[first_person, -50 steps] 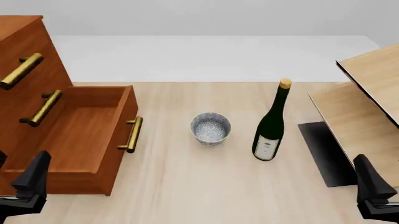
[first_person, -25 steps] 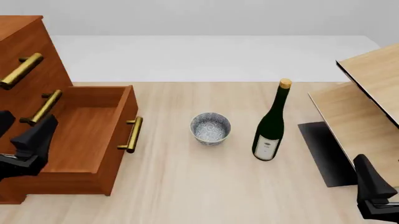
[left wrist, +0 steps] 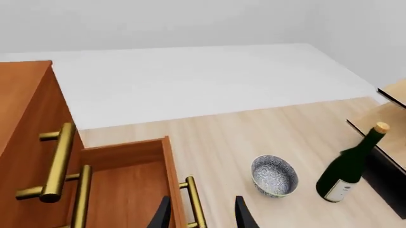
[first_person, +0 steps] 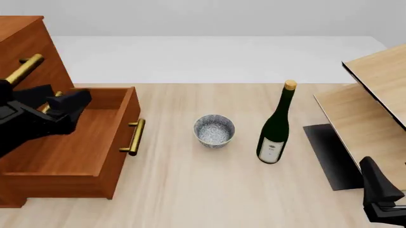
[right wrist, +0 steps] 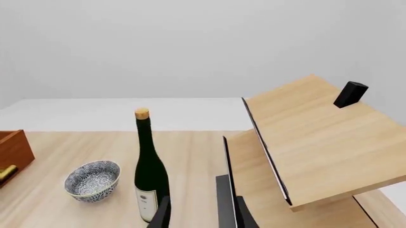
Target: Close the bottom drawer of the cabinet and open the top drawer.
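The cabinet [first_person: 25, 42] stands at the table's left, tall and reddish-brown. Its bottom drawer [first_person: 82, 142] is pulled far out, brass handle [first_person: 134, 137] facing right. The top drawer [first_person: 38, 52] sits flush, with its handle [first_person: 24, 70] above. My left gripper [first_person: 62, 103] hovers open over the open drawer's back part, hiding most of the middle handle. In the left wrist view the left gripper [left wrist: 201, 217] frames the bottom drawer's handle [left wrist: 194, 202] from well above, beside the top drawer's handle [left wrist: 57, 161]. My right gripper [first_person: 382, 197] rests open at the front right, holding nothing.
A patterned bowl [first_person: 214, 130] and a dark green wine bottle [first_person: 276, 128] stand mid-table, right of the drawer. A pale slanted wooden panel structure [first_person: 374, 104] with a black base [first_person: 330, 152] fills the right side, close ahead of the right gripper [right wrist: 201, 216].
My left arm has risen from the front left corner and moved forward, now above the open bottom drawer. The right arm and the drawers have not moved.
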